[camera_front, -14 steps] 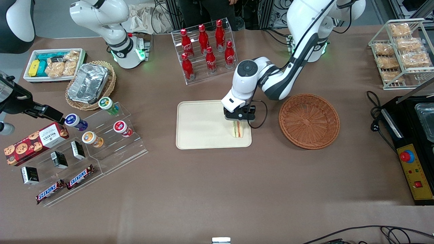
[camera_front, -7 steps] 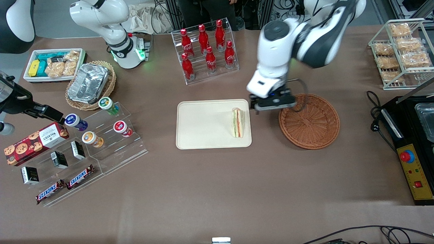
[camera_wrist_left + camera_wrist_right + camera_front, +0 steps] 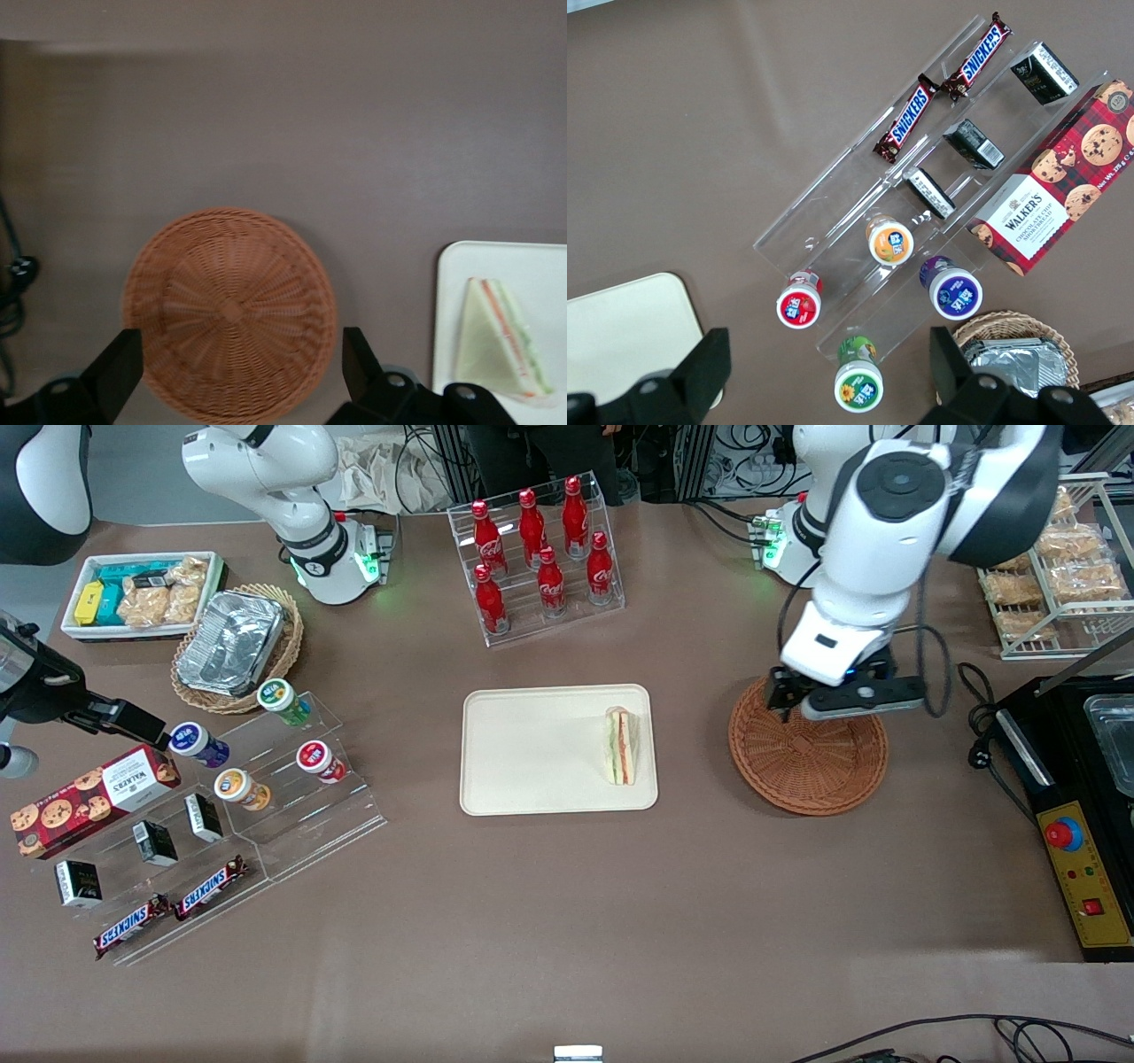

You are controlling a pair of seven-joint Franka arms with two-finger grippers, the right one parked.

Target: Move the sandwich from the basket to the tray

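You can see the flat cream-beige rectangular tray (image 3: 532, 748) off to one side of your parted, released fingers (image 3: 120, 365), the round reddish-brown wicker basket (image 3: 808, 755) directly below the left gripper (image 3: 833, 701), and the triangular layered sandwich (image 3: 620, 746) lying on that tray's basket-side edge.

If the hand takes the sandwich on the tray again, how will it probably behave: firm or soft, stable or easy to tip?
The sandwich is pale bread with thin filling layers, so it probably squashes under a tight grip. It stands on a narrow edge near the tray rim, so a push may tip it. It looks light. The hand, open, hangs above the basket.
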